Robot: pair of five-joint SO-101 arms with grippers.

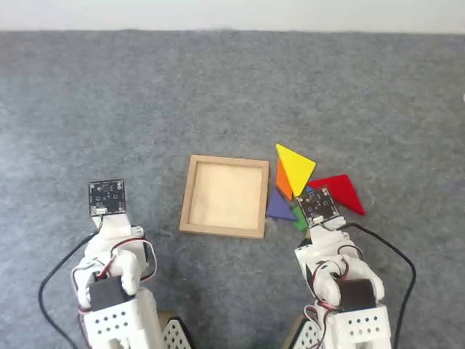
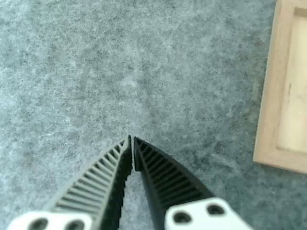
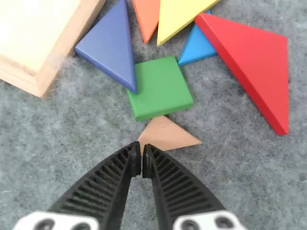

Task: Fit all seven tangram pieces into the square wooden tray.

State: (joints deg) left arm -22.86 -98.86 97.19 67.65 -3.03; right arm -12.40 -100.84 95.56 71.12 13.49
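The square wooden tray lies in the middle of the grey felt, with nothing in it; its edge shows as tray and its corner as tray. The tangram pieces cluster to its right: yellow triangle, orange piece, red triangle, purple triangle. In the right wrist view lie the purple triangle, green square, blue triangle, red triangle and small tan triangle. My right gripper is shut just short of the tan triangle. My left gripper is shut over bare felt, left of the tray.
Grey felt covers the whole table, with wide free room behind and to the left of the tray. Black cables trail beside each arm base near the front edge.
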